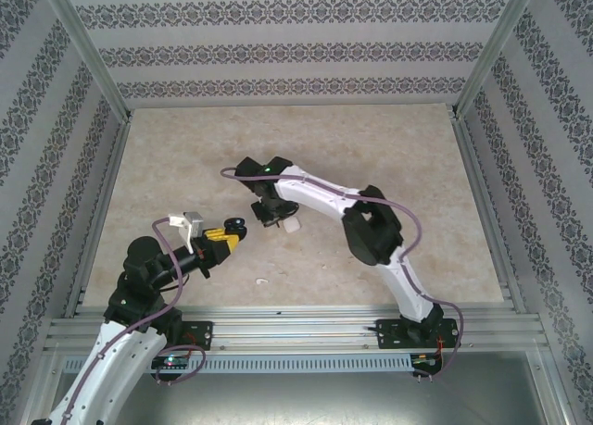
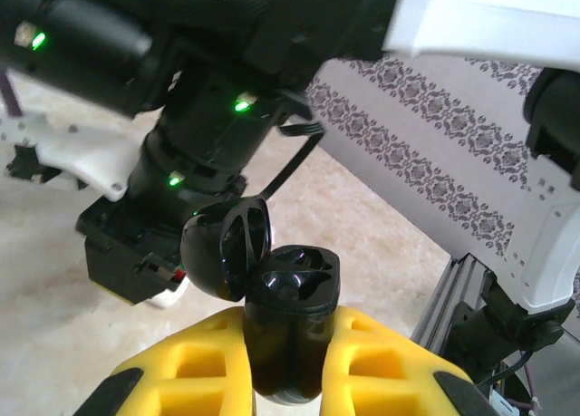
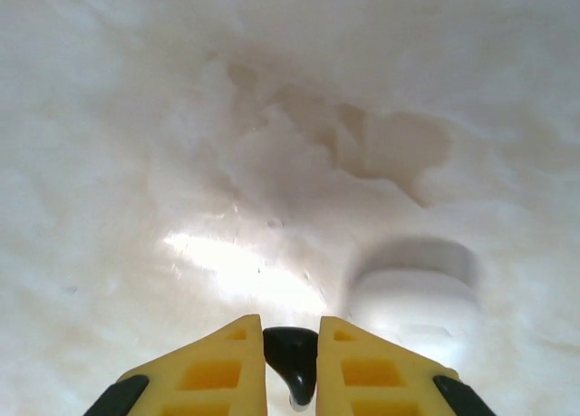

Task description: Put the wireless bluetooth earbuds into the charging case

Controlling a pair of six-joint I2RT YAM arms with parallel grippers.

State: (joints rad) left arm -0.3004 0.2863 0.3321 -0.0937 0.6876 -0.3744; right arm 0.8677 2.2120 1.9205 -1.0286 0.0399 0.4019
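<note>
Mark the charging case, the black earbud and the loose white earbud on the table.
charging case (image 2: 290,343): left wrist view, front of its black body.
black earbud (image 3: 292,351): right wrist view, its rounded top.
white earbud (image 1: 262,281): top external view, its middle.

A beige, marble-patterned tabletop (image 1: 371,138) lies flat inside a frame of silver aluminium rails (image 1: 296,325). Walls papered in white with grey ornamental bands (image 1: 278,36) stand on three sides. Along the near edge, a white slotted strip (image 1: 306,362) runs beside a dull grey metal sheet (image 1: 371,397).
</note>
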